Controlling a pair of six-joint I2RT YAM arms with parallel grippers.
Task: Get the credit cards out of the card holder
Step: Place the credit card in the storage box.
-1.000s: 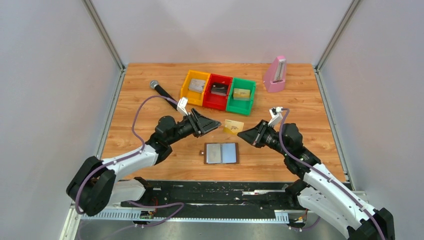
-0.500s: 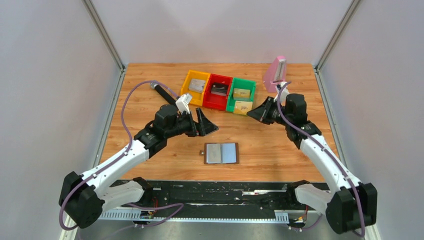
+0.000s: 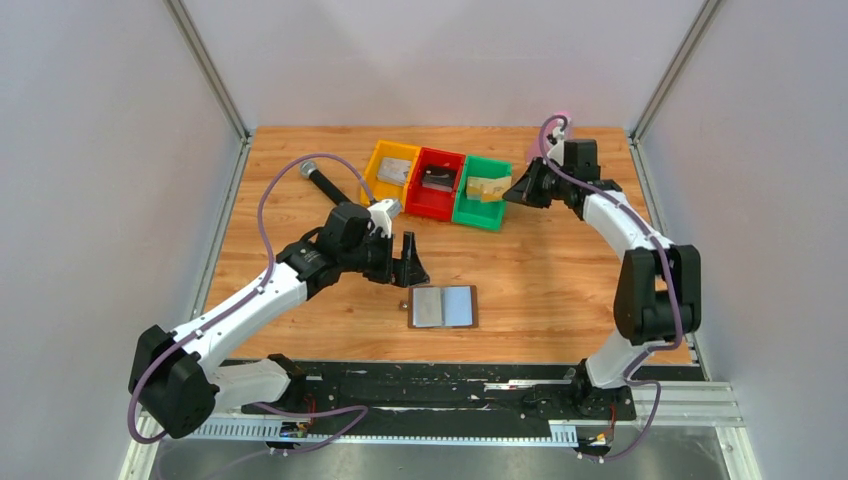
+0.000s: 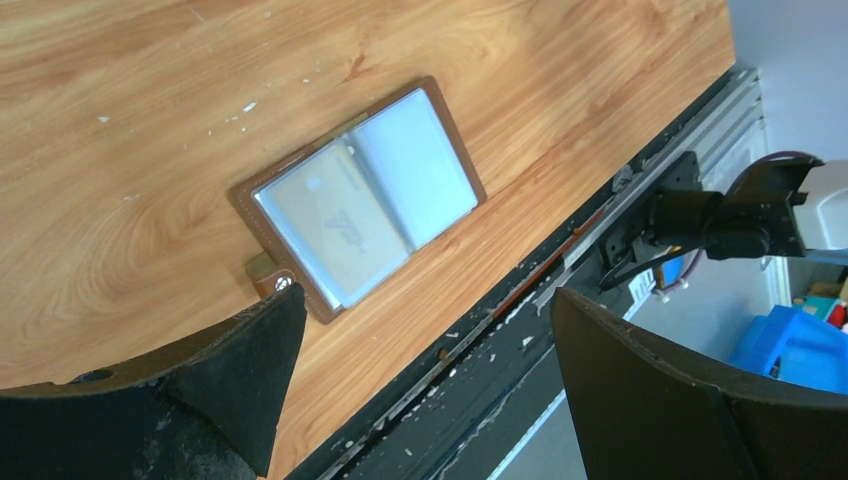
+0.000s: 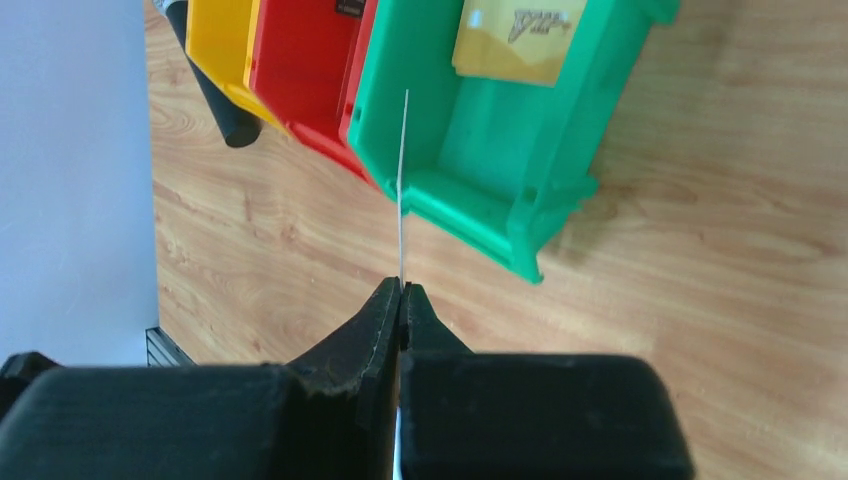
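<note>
The card holder (image 3: 443, 307) lies open and flat near the table's front edge, brown rim around two silvery panels. In the left wrist view its left panel (image 4: 330, 215) shows a pale card with a faint logo inside the pocket. My left gripper (image 3: 410, 262) hovers just behind and left of the card holder (image 4: 360, 200), open wide with nothing between its fingers (image 4: 428, 293). My right gripper (image 5: 402, 290) is shut on a thin card (image 5: 403, 180), seen edge-on over the right side of the green bin (image 5: 480, 150). A gold card (image 5: 515, 40) lies in that bin.
Yellow (image 3: 392, 172), red (image 3: 437, 180) and green (image 3: 482, 190) bins stand in a row at the back. A black microphone (image 3: 322, 180) lies left of them. A pink metronome (image 3: 560, 117) is mostly hidden behind the right arm. Metal rails border the table's front edge (image 4: 560, 270).
The right arm carried its card from the table's middle back to the green bin. The left gripper opened wide and swung down toward the card holder.
</note>
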